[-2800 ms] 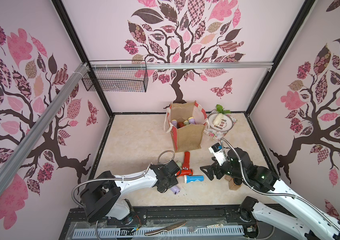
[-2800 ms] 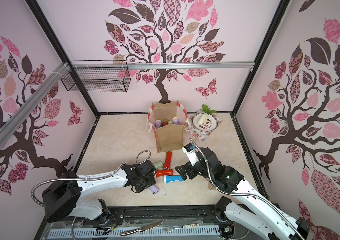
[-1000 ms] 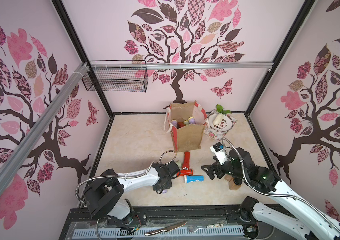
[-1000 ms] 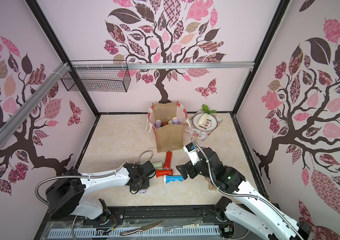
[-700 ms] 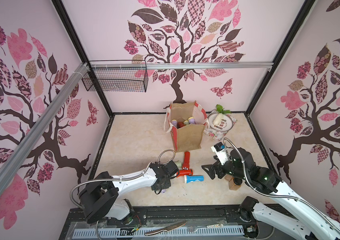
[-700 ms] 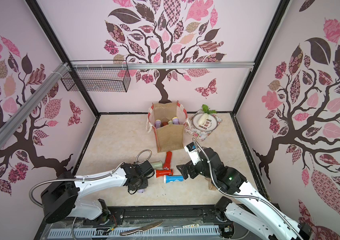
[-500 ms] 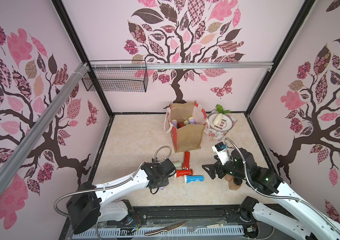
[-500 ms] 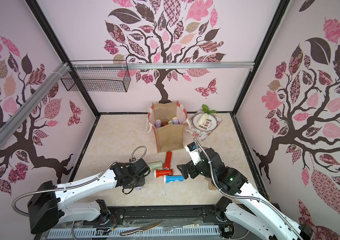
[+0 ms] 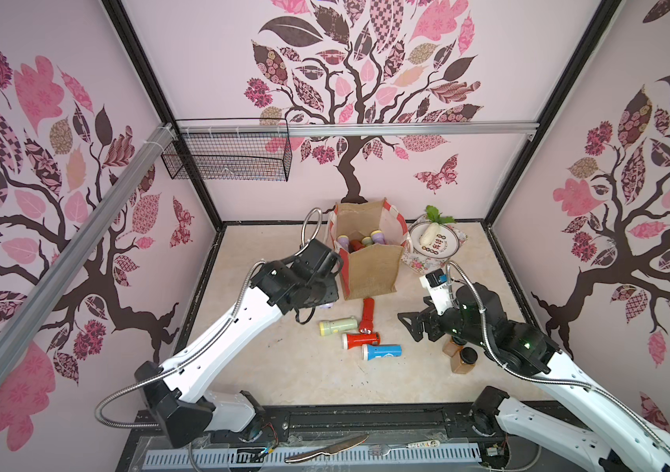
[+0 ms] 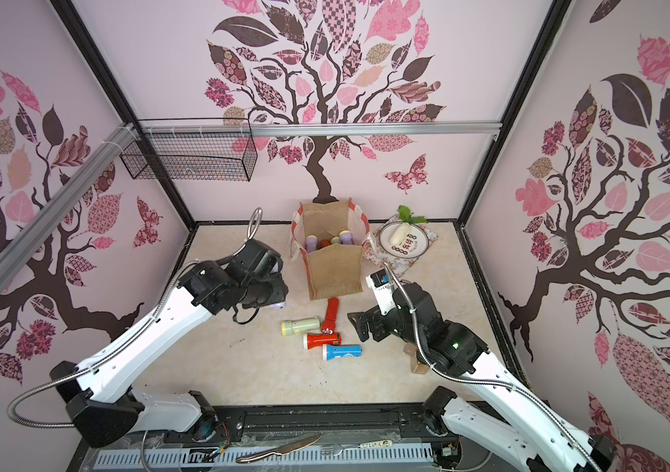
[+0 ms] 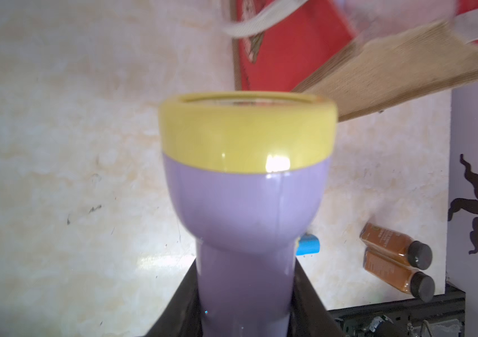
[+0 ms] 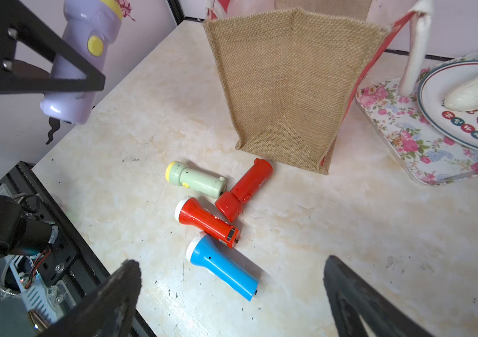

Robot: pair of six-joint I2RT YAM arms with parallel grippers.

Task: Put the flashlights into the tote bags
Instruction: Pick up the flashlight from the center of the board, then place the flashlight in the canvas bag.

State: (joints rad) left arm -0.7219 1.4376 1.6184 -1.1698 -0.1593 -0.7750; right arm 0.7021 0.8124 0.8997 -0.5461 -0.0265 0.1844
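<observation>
My left gripper [image 11: 246,315] pinches a lilac yellow-ringed plastic flashlight [image 11: 246,204] just beside the boxy brown burlap tote bag [image 9: 370,274], which holds several flashlights [image 9: 359,241], while my right gripper [image 9: 408,327] stands spread and four flashlights [image 9: 361,339] lie unbagged before the bag.

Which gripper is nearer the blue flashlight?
Right. The right gripper hangs open just beside the blue flashlight, facing it. The left gripper is farther off, up beside the tote bag, shut on a lilac flashlight.
</observation>
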